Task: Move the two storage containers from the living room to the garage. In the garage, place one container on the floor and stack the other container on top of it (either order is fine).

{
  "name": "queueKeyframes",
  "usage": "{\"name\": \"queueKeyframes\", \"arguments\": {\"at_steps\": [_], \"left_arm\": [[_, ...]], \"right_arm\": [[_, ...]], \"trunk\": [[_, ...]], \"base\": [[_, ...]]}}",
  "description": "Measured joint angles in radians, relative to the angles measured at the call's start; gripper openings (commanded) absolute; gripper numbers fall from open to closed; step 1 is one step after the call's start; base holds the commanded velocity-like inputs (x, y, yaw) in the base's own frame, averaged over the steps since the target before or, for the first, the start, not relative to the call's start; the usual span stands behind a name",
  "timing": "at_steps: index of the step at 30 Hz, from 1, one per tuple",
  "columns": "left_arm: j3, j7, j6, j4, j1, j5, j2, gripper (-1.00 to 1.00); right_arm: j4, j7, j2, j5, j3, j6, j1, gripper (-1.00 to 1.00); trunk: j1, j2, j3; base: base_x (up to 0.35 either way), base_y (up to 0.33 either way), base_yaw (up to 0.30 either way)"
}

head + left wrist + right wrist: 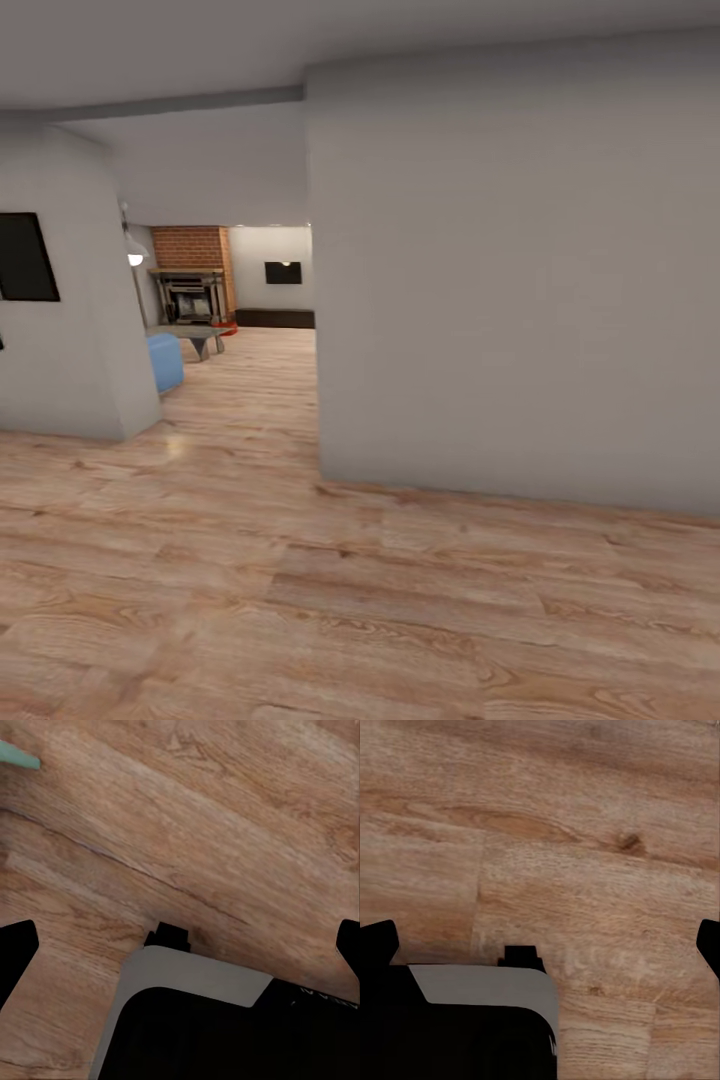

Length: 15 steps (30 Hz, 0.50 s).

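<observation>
Wood-plank floor (300,600) runs right under us; both wrist views look down on it, left gripper (180,937) and right gripper (540,941) spread wide, holding nothing; containers can't be made out yet; the living room (235,290) lies ahead, so we steer left of the grey wall (520,300), keeping clear of its corner.

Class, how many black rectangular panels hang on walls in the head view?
2: a black panel on the near left wall; a black TV on the far wall. Others may be hidden.
</observation>
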Motion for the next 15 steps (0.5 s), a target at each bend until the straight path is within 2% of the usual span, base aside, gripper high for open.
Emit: {"name": "queueKeyframes", "arguments": {"at_steps": [5,15], "left_arm": [[0.000,0.000,0.000,0.000,0.000,0.000,0.000,1.00],[0.001,0.000,0.000,0.000,0.000,0.001,0.000,1.00]], "right_arm": [[0.000,0.005,0.000,0.005,0.003,0.000,0.000,1.00],[0.000,0.011,-0.001,0.019,0.010,0.002,0.000,1.00]], "trunk": [[0.000,0.000,0.000],[0.000,0.000,0.000]], "base": [[0.330,0.000,0.067],[0.330,0.000,0.005]]}}
